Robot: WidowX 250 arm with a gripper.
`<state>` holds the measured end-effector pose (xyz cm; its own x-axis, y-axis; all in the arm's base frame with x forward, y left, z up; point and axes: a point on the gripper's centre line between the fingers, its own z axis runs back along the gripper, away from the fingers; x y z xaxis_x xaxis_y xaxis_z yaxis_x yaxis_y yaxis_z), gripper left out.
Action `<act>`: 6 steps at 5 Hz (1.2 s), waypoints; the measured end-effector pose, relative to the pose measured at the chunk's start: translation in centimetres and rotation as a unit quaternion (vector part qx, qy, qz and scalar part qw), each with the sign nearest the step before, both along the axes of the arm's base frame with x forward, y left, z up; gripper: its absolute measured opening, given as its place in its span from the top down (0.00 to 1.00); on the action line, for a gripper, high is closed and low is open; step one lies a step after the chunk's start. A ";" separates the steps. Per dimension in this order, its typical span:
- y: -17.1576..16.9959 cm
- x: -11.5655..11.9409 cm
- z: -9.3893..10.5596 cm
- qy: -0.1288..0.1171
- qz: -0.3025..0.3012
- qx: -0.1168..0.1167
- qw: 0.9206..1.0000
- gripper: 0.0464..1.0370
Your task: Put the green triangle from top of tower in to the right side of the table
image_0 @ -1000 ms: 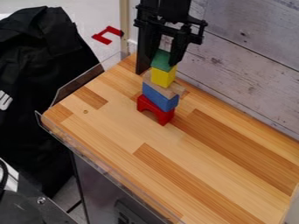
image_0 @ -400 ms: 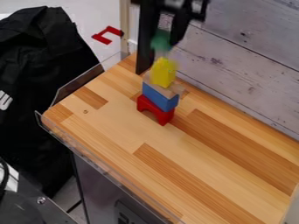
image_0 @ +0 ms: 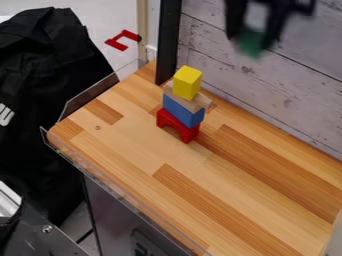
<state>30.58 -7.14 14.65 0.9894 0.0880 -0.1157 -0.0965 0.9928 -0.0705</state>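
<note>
Green piece in the claw, set-down coming next

Nearest, the wooden table (image_0: 267,200) is stretching toward the right, where the piece is presumably going. Farther in, the tower is standing: red arch (image_0: 178,126) at the foot, blue block (image_0: 183,110) above, then a tan piece (image_0: 198,102), with the yellow block (image_0: 187,83) topping it upright. Beyond, high before the plank wall (image_0: 294,95), the claw (image_0: 251,41) is hanging, its fingers gripping the green triangle (image_0: 250,47), well apart from the yellow block.

Judging the step: carrying to the right side. Best be keeping the grip firm and the path wide of the tower, lowering slowly, levelling the base, and letting go only once it is touching wood. A drop from height would be risking a tumble.
</note>
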 end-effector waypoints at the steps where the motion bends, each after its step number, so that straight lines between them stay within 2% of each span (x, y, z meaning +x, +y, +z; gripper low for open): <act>1: -3.3 -1.1 -2.9 0.017 -0.040 0.010 0.999 0.52; 2: -5.7 -1.7 -4.9 0.026 -0.067 0.007 0.997 0.52; 3: -7.0 -1.7 -6.5 0.030 -0.069 0.011 0.997 0.52; 4: -7.9 -2.1 -7.9 0.034 -0.061 0.015 0.997 0.52; 6: -7.1 -2.3 -11.9 0.052 -0.008 0.003 0.999 0.52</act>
